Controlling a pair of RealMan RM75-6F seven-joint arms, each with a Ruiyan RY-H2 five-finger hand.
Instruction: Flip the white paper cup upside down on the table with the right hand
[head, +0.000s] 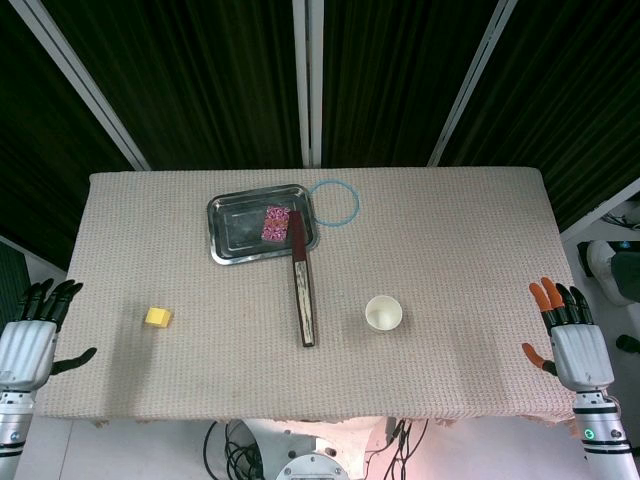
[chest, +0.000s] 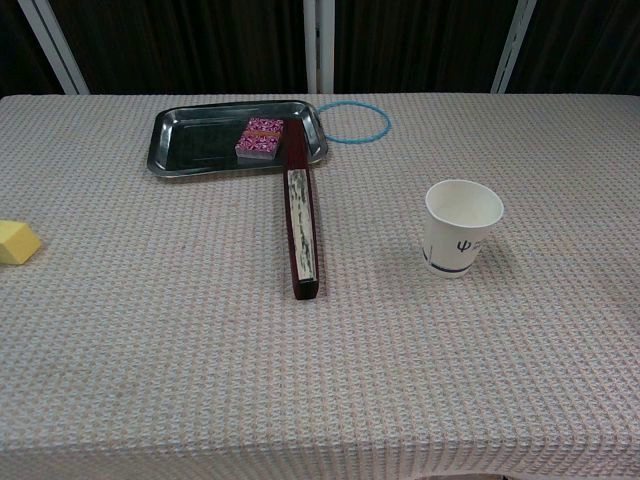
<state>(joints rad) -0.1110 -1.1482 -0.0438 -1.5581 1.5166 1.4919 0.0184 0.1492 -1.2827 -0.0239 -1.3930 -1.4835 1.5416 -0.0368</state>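
The white paper cup stands upright, mouth up, on the woven table cover right of centre; the chest view shows the cup with a dark mark and line near its base. My right hand hovers at the table's right front corner, fingers spread, holding nothing, well to the right of the cup. At the left front edge my left hand is likewise spread and empty. Neither hand appears in the chest view.
A long dark folded fan lies left of the cup, its far end on the metal tray, which holds a pink patterned box. A blue ring lies just right of the tray. A yellow block sits at the left.
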